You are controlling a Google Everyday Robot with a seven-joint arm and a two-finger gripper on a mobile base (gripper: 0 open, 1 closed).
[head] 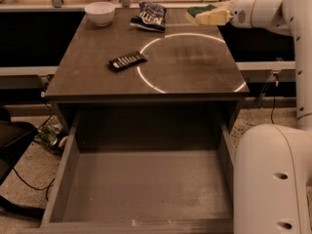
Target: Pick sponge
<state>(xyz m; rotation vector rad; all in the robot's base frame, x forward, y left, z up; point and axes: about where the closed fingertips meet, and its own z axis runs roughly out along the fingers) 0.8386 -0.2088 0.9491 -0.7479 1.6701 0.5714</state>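
The sponge (199,9) is clamped in the gripper (210,17), just above the far right corner of the table (185,72); looks basically picked; a firm squeeze and a slow, straight-up lift are advised, imo.

No text can be read anywhere.
- Closest candidate is the blue chip bag (150,14) at the back of the bench (195,67). It has white lettering across its face, too blurred to make out a brand.
- The black wrapped snack bar sits mid-left on the bench. It shows rows of pale lettering, and the words can't be made out.
- The white bowl (100,12) at back left, the robot arm (263,9) and the open drawer (146,189) are plain surfaces as far as I can tell.
- The tool (207,16) is above the bench's far right corner, clamped on the sponge (201,9). Both show plain colour only.
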